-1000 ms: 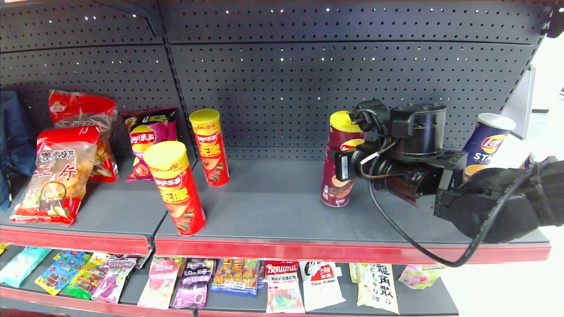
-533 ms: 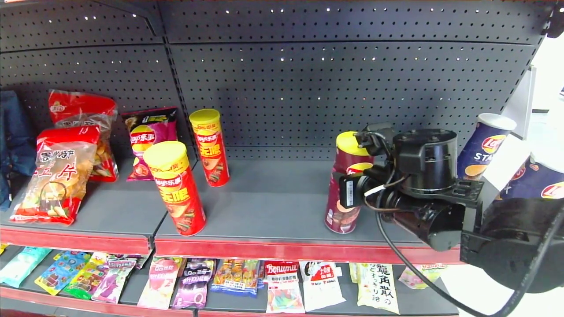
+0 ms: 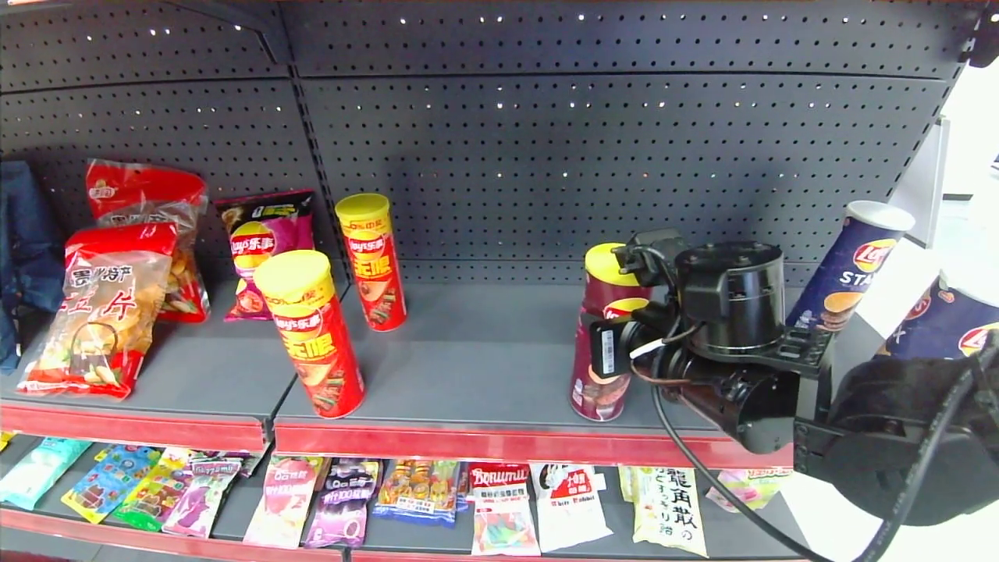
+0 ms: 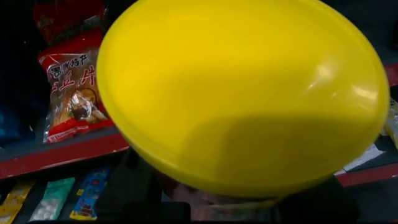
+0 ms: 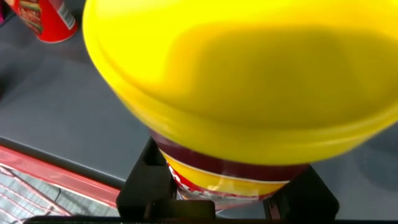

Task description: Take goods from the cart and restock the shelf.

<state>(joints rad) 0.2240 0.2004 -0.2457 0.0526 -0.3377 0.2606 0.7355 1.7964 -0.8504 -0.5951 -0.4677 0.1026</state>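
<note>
Head view: maroon can on the shelf, base close to the red front lip, seemingly leaning a little.

Right wrist view: right gripper is closed on the can's body just under the yellow lid, one finger on each side.

Left wrist view: left gripper clamps a second can the same way, in front of the shelf.

Risks, as judged:
- Letting go while the can leans could tip it over the lip.
- Pulling back before the fingers clear could drag it off.
- The blue can stands just behind the right arm, so a wide swing could knock it.
</note>
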